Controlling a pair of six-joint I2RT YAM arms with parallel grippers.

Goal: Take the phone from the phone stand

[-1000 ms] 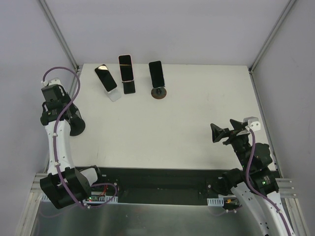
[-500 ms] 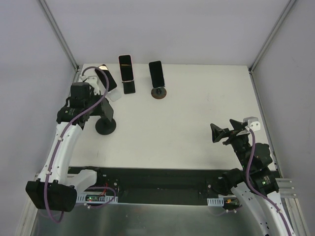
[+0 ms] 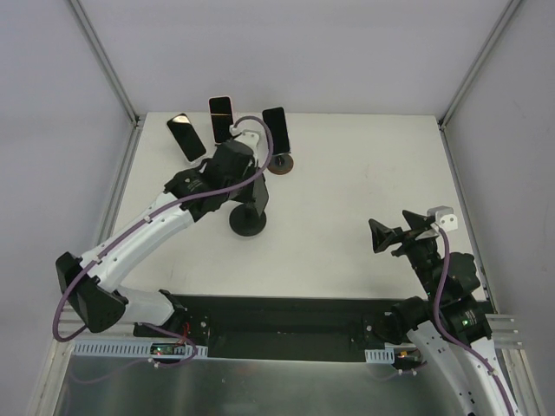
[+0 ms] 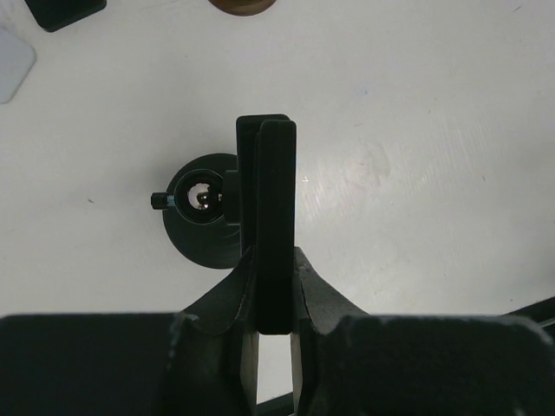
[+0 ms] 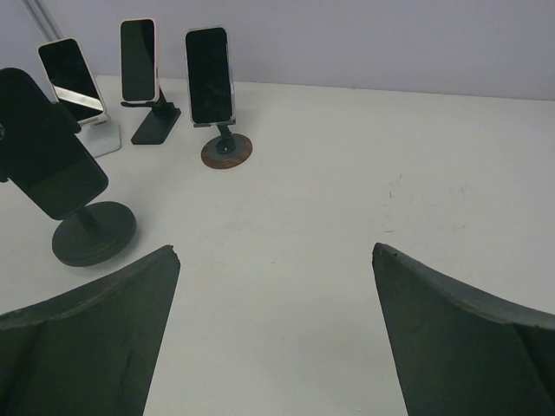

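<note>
A black phone [image 5: 48, 143] sits on a black stand with a round base [image 3: 248, 224] left of the table's middle. My left gripper [image 3: 257, 192] reaches down over it and is shut on the phone. In the left wrist view the phone [image 4: 276, 191] shows edge-on between my fingers [image 4: 316, 290], with the stand's base [image 4: 195, 238] below it and the gripper [image 4: 275, 286] closed on its sides. The base [image 5: 94, 232] appears to rest on the table. My right gripper [image 3: 390, 236] is open and empty at the right, also seen in its own view [image 5: 275, 251].
Three other phones stand on stands along the back edge: one on a white stand [image 3: 186, 137], one on a black folding stand [image 3: 221, 120], one on a brown round base [image 3: 274, 128]. They show in the right wrist view [image 5: 139, 59]. The table's front edge lies near the arm bases.
My left arm has swept from the table's left edge to the right, towards the middle. The black stand with the phone has moved along with the gripper. The right arm has not moved.
</note>
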